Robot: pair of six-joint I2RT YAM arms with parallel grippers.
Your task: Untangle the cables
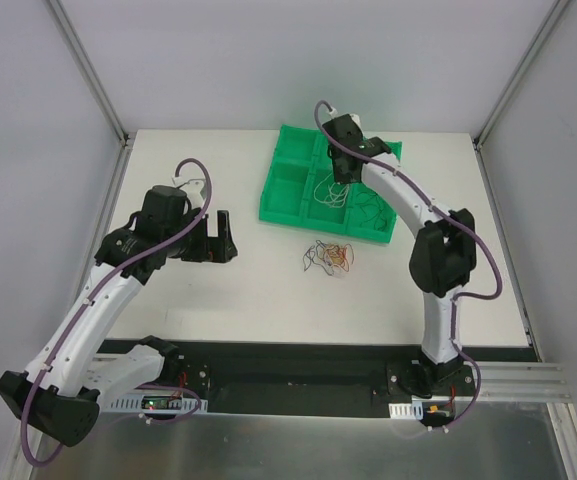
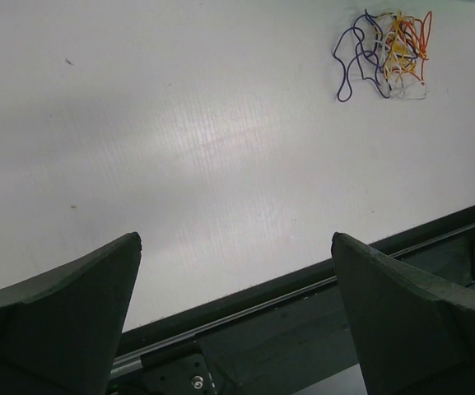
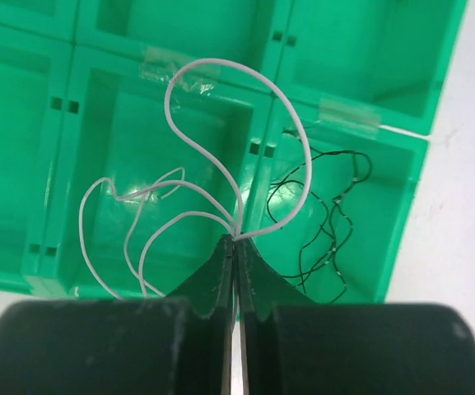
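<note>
Right gripper [image 3: 235, 240] pinching white cable [image 3: 212, 60] over tray [image 3: 360, 49], wrist view adds black cable [image 3: 336, 214], left gripper [image 2: 235, 239] spread

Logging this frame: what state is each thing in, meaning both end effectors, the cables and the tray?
Left end effector: open, empty, above the table.
Right end effector: shut on the white cable, over the green tray.
White cable: pinched, loops hanging over a tray compartment.
Black cable: loose in the neighbouring compartment.
Cable bundle: tangled, lying on the table.
</note>
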